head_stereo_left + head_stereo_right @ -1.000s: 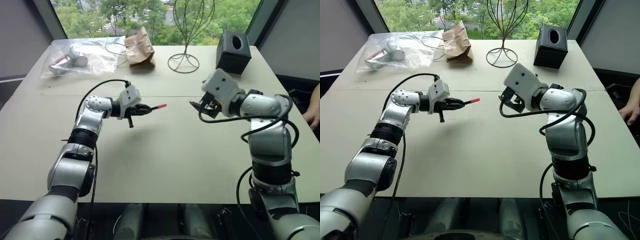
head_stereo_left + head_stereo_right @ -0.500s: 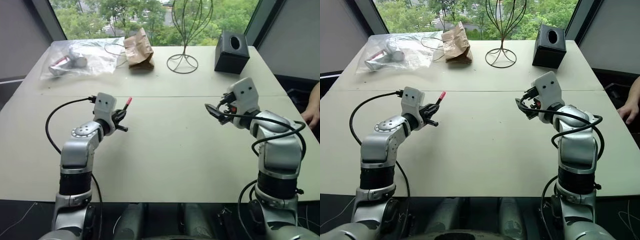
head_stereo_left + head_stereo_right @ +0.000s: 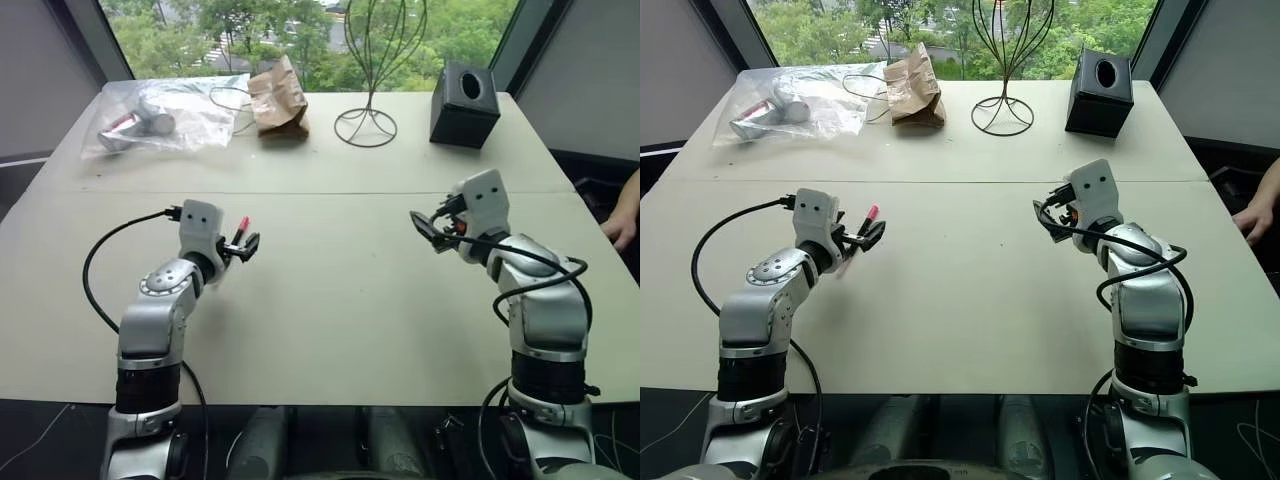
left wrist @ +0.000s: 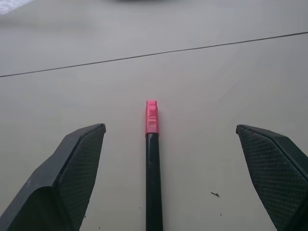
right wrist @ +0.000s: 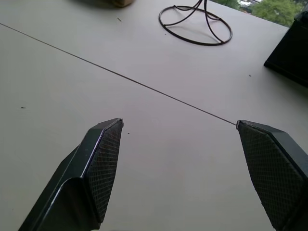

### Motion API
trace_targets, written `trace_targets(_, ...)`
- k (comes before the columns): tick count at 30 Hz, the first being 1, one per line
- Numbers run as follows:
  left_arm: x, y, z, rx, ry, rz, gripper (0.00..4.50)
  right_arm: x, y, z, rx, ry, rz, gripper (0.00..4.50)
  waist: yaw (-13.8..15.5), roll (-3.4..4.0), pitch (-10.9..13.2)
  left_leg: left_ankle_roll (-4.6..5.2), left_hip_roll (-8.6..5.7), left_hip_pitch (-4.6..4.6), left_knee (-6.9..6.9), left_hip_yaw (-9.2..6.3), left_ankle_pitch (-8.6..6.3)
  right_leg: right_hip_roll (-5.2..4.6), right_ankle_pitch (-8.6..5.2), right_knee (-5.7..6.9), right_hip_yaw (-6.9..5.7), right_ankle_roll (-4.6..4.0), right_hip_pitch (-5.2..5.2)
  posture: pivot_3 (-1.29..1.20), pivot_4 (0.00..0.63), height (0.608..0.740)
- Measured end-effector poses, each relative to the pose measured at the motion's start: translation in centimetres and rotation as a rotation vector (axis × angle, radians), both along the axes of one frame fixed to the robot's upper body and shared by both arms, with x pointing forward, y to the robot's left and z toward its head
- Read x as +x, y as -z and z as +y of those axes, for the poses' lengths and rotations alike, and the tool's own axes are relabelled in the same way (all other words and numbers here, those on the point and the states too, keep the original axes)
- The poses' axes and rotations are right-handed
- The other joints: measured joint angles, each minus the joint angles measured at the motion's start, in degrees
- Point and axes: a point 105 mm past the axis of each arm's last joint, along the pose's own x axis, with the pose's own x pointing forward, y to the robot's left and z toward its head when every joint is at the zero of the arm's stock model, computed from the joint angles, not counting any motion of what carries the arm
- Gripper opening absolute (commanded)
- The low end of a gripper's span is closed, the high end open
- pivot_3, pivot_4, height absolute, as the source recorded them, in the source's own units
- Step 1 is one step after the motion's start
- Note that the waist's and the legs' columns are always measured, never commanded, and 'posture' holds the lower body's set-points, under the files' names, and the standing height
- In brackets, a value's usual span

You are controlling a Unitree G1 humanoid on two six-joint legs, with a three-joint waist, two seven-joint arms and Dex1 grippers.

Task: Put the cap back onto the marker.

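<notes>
The marker (image 4: 154,183) is a slim black stick lying lengthwise between the fingers of my left gripper (image 4: 169,128). The fingers stand wide apart and neither one touches it. A pinkish-red piece on the marker's far end looks like the cap (image 4: 151,117), seated on the marker. From the head, my left gripper (image 3: 245,243) hovers over the left half of the table (image 3: 330,300), with the red end (image 3: 241,226) poking forward. My right gripper (image 3: 425,222) hangs open over the right half, with nothing between its fingers (image 5: 103,159).
Along the far edge sit a clear plastic bag (image 3: 165,110), a crumpled brown paper bag (image 3: 278,95), a wire stand (image 3: 367,125) and a black box (image 3: 465,90). A person's hand (image 3: 625,225) rests at the right edge. A seam (image 3: 340,192) crosses the table.
My left gripper has opened and let go its grip on the marker. Both arms drew back to their own sides and turned from facing each other to pointing forward.
</notes>
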Motion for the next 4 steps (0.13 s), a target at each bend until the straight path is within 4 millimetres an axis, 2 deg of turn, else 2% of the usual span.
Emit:
trace_targets(2,0.5,-1.4,0.8,-0.024,0.005,-0.034,4.47,0.0,-0.5,-0.3,0.065,0.014,-0.037,3.91,0.0,0.00,0.0,0.00,0.00,-0.02,0.01,-0.02,0.00,0.01,0.00,0.00,-0.02,0.00,-0.01,0.00,0.150,0.740)
trace_targets(4,0.7,-3.8,2.5,-0.007,0.004,-0.102,4.47,-0.6,-0.3,-1.3,0.108,0.037,-0.052,3.91,0.0,0.00,0.0,0.00,0.00,-0.02,-0.03,-0.02,0.00,0.01,0.00,-0.06,-0.02,0.00,0.01,0.00,0.150,0.740)
